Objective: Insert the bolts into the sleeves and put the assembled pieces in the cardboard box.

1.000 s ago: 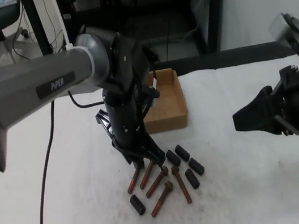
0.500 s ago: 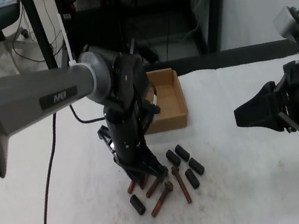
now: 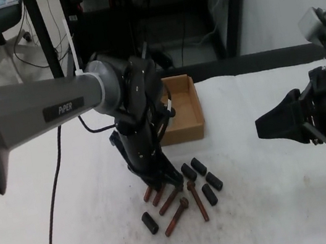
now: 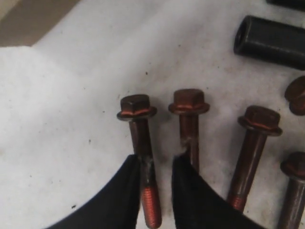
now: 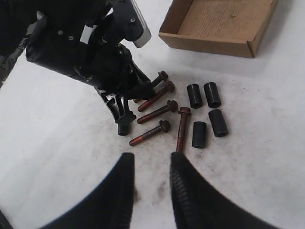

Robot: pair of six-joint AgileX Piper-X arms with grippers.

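down at the centre of the white bench (image 3: pixel 273 216), the left gripper (image 4: pixel 151 191) stands nose-down on the 9 o'clock edge of the bolt cluster. its two black fingers (image 4: pixel 125 195) straddle the shank of the outermost bolt (image 4: pixel 138 129), which lies flat on the bench. one finger sits against the shank and a dark sliver shows on the other side, so the jaws are parted narrowly around it, not clamped. the neighbouring bolt (image 4: pixel 190 114) lies just beside, its shank running under the other finger.

over to the high view: the five bolts (image 3: pixel 176 215) fan out side by side, and four black sleeves (image 3: pixel 198 166) lie in a loose group at 3 o'clock of them, bolts and sleeves all separate. a lone sleeve (image 3: pixel 149 222) lies at 7 o'clock of the fan, apart from its mates. the cardboard box (image 3: pixel 184 134) sits at 12 o'clock of the parts, near them, open side up.

the right gripper (image 3: pixel 259 128) hangs well apart at 3 o'clock, above the bench, fingers spread with bare bench showing between them and gripping nothing.
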